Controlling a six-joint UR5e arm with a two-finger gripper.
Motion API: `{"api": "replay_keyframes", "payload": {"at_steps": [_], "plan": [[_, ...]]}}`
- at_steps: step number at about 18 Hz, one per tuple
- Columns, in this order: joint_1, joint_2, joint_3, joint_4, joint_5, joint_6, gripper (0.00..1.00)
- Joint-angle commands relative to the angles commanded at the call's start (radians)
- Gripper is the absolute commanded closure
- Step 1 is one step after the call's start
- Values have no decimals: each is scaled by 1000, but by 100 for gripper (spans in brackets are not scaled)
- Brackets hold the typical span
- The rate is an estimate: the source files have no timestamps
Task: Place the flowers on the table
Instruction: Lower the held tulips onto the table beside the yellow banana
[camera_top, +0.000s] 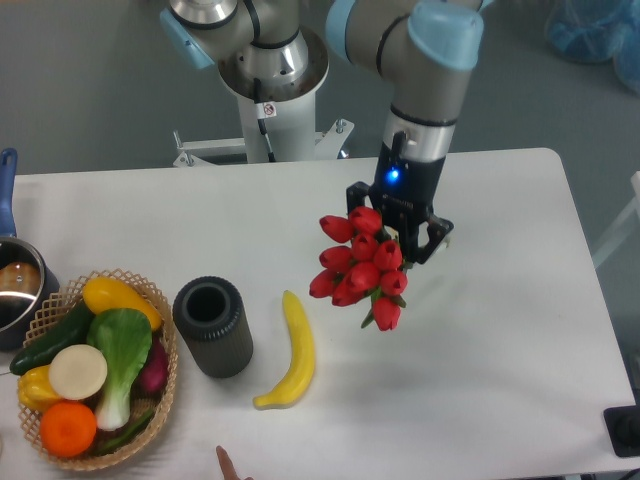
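red tulip heads of the flowers (361, 268) hang bunched below and left of my end effector (408, 238), which is clamped on the stem end; the stems themselves are mostly hidden behind the fingers. bunch is held clear above the white bench (480, 340), right of centre, blooms pointing toward the camera and slightly left. blue light lit on my wrist housing. on the bench: yellow banana (291, 352) lying lengthwise just left of the bunch, apart from it; dark cylindrical cup (213, 326) upright, left of the banana, mouth open upward; woven basket (146, 300) at the left edge holding mixed vegetables and fruit, including an orange (67, 428) and a leafy green. metal pot (16, 290) partly cut off at far left, touching or just beside the basket, cannot tell which. tip of a brown object visible at the bottom edge.
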Motion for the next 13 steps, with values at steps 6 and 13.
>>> {"api": "replay_keyframes", "payload": {"at_steps": [6,13], "plan": [[-46,-93,52,3,34,12,45],[-51,-143,68,31,39,43,45]]}}
